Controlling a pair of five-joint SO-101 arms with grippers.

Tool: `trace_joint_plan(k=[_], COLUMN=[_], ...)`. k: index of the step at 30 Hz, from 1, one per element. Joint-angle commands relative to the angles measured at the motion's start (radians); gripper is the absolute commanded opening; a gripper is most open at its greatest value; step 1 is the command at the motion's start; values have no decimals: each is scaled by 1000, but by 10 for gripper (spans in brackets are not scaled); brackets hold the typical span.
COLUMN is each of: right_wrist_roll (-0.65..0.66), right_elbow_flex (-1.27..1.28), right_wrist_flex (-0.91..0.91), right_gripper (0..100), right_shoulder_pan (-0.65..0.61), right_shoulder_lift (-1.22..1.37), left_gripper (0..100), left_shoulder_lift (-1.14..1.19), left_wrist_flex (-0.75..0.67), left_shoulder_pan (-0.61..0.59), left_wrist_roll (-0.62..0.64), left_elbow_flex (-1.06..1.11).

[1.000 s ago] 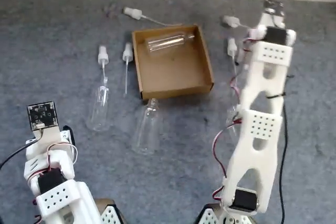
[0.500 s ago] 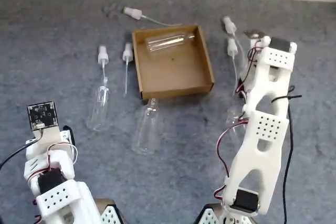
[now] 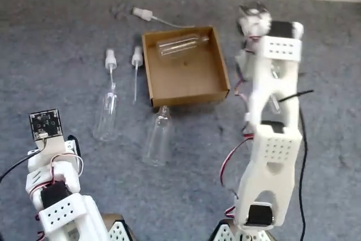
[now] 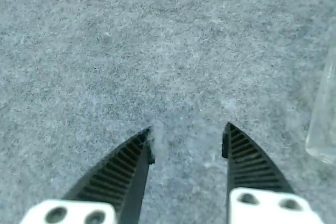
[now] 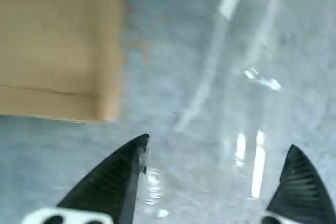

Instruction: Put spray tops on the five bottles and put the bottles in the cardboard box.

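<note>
Right wrist view: right tool (image 5: 218,142) wide open, empty, above a clear bottle (image 5: 251,156). I reckon a nudge rolls it away.

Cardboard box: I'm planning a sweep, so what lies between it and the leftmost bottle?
In the high view, one loose spray top lies between the cardboard box and the leftmost bottle.

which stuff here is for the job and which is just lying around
Job: cardboard box; bottle in it; bottle in front of it; bottle far left; spray top beside box; spray top behind box.
Not job: grey carpet.
</note>
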Motion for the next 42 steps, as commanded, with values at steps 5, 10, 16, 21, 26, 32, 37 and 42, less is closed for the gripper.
trace_joint_plan(k=[5,10,16,21,26,32,37,42], right_wrist_roll=[-227,-439,-631,-715,-717,-941,-1022,-1023], right_elbow_flex=[-44,-44,-47,-47,-47,-47,-38,-36], right_wrist_flex=[-213,-587,-857,-946,-949,-949,-928,-862], right_gripper=[322,322,322,322,322,322,322,322], right_shoulder_pan=[-271,-361,-364,-352,-340,-318,-314,-314], right_shoulder_lift=[-70,45,231,311,337,337,338,340], left_gripper=[168,168,168,168,168,168,168,168], left_shoulder_lift=[2,2,4,4,4,4,4,4], left_wrist_flex=[-23,-23,-23,-23,-23,-23,-23,-23], left_shoulder_pan=[21,21,21,21,21,21,21,21], left_wrist_roll=[-9,-9,-9,-9,-9,-9,-9,-9], left_elbow_flex=[24,24,24,24,24,24,24,24])
